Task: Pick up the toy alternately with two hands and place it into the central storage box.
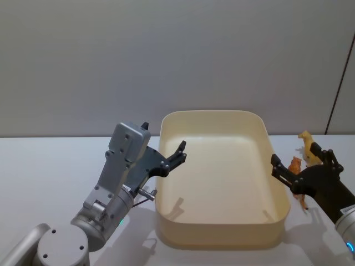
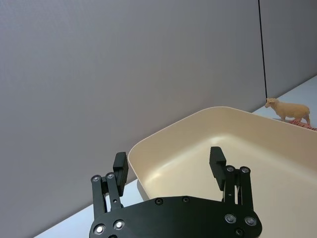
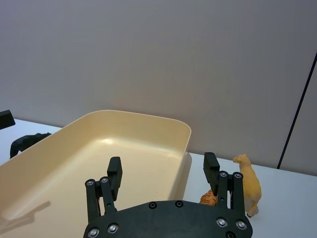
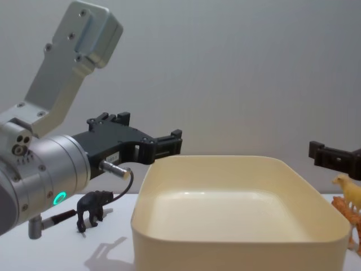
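Cream-yellow plastic forms the storage box [image 1: 222,230], which sits in the middle of the white bench [image 1: 44,166] with nothing inside it. A grey wall [image 1: 166,55] rises behind the bench.

At the box's left side the left hand [image 2: 168,158] hangs raised above the bench, at about the height of the rim. Its two short black fingers are spread wide with nothing between them. In the left wrist view one finger lines up over the box's interior and the other lies outside its near corner. A green ring light [image 4: 58,198] glows on the silver arm behind this hand.

On the box's right side the right hand [image 3: 162,163] hovers, its fingers likewise parted and holding nothing. In the head view it is above the bench just outside the right wall.

Three toys stand on the bench outside the box. A black animal figure [image 4: 93,208] is to the left of it, below the left arm. A yellow animal figure [image 1: 307,145] and an orange striped figure [image 1: 295,165] stand close together to the right, near the right hand's fingers.
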Controlling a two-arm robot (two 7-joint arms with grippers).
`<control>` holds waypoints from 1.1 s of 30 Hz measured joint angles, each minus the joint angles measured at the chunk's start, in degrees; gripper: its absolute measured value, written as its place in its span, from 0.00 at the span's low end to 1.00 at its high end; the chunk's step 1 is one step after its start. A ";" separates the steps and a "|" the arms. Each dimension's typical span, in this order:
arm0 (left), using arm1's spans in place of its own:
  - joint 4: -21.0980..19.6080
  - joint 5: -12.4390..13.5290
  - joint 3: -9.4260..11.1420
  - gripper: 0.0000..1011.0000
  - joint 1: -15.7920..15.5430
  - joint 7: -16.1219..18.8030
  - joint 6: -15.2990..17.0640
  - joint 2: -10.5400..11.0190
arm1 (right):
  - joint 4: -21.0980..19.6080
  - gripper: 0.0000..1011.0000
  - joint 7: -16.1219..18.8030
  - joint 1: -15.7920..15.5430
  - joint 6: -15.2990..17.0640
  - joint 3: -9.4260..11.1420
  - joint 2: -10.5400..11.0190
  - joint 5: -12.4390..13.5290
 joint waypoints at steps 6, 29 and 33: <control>0.00 0.00 0.00 0.99 0.00 0.00 0.00 0.00 | 0.00 0.99 0.00 0.00 0.00 0.00 0.00 0.00; 0.00 0.00 0.00 0.99 0.00 0.00 0.00 0.00 | -1.56 0.99 -1.79 -2.38 -0.19 1.20 2.00 0.09; 0.00 0.00 0.00 0.99 0.00 0.00 0.00 0.00 | -2.84 0.99 -2.84 -4.42 -0.33 2.41 3.86 0.69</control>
